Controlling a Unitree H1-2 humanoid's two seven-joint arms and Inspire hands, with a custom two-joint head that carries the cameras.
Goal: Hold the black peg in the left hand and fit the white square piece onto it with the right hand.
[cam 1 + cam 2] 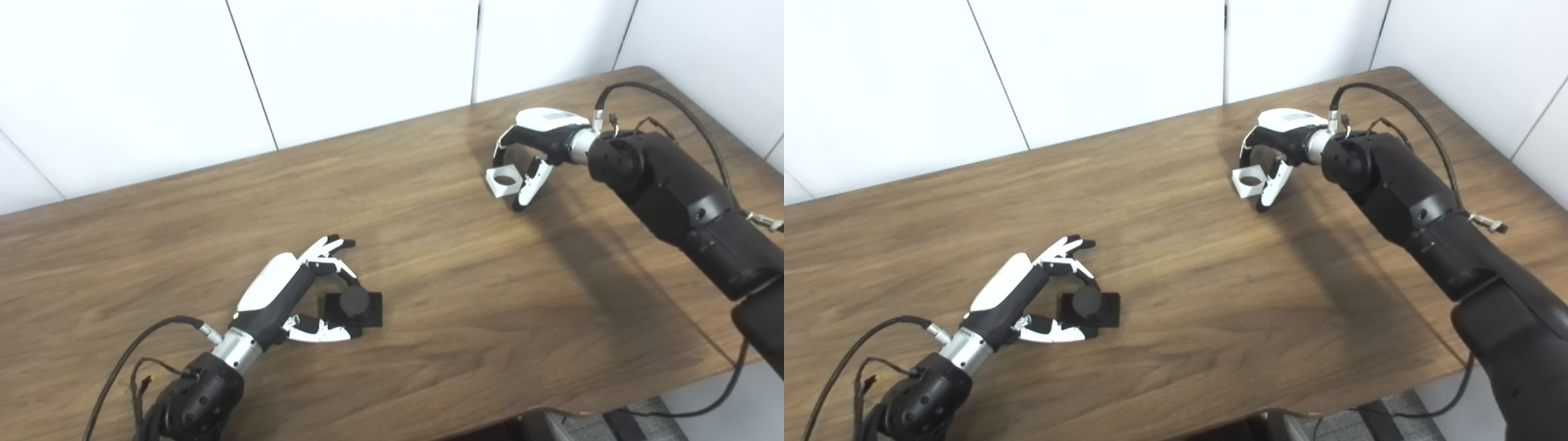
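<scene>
Left robot hand [288, 300] cupped loosely round black peg [355, 304] near surface [429, 257] front edge, not yet lifted: may tip. Right robot hand [533, 156] is closing round white square piece [503, 181] near far right corner; a thin grip may slip.

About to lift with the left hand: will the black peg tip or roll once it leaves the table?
The black peg stands on a flat square base, so it probably sits stable and will not roll. It looks rigid and likely light. The left hand curls around the round post, which may slip in a loose grip.
</scene>
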